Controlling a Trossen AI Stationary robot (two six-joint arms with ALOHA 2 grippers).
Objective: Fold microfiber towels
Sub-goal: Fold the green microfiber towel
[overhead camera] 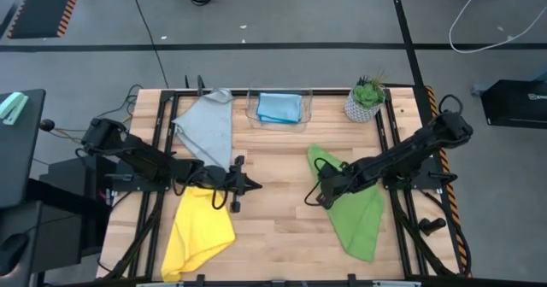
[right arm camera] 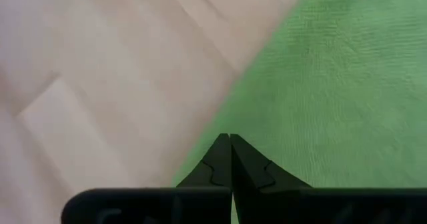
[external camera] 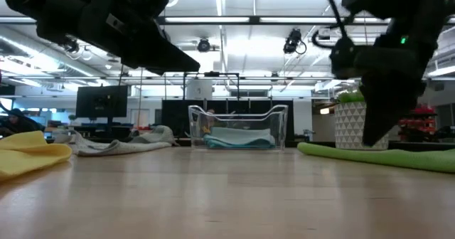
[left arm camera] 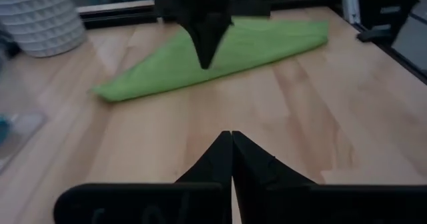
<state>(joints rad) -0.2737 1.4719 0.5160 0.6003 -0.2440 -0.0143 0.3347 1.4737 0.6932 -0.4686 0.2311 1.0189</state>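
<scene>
Left claw (overhead camera: 254, 184), fingers pressed together and empty, hovers mid-counter (overhead camera: 273, 227) beside the yellow towel (overhead camera: 198, 233); right claw (overhead camera: 314, 200), also pressed together, hangs at the green towel's (overhead camera: 359, 214) edge, holding nothing; the grey towel (overhead camera: 208, 126) lies at the back left; the light blue towel (overhead camera: 279, 108) sits folded in a clear bin (overhead camera: 254, 116).

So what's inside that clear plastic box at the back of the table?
A folded light blue microfiber towel lies inside the clear plastic box. Whether anything lies beneath the towel cannot be seen.
</scene>
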